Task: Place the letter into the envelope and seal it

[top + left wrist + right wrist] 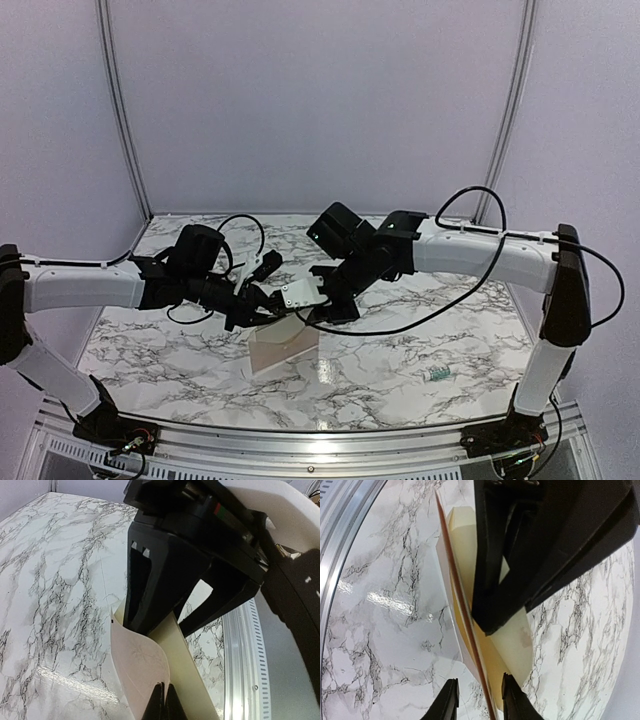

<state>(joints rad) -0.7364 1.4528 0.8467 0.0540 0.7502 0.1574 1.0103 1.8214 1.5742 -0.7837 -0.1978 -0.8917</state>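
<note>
Floppy letter [136,666], envelope [184,672] held above tabletop
Left claw [165,689] pinches envelope; right claw [480,681] slightly parted astride them (grip edges).

The right gripper [481,702] stood with its two black fingertips apart at the bottom of the view, and the papers' thin edge ran up between them. The envelope's pale outer side sat left of its cream inside [516,642], both nearly edge-on over the marble table [380,645]. The left gripper [491,617], fingers together, reached onto the envelope from the upper right.
</note>
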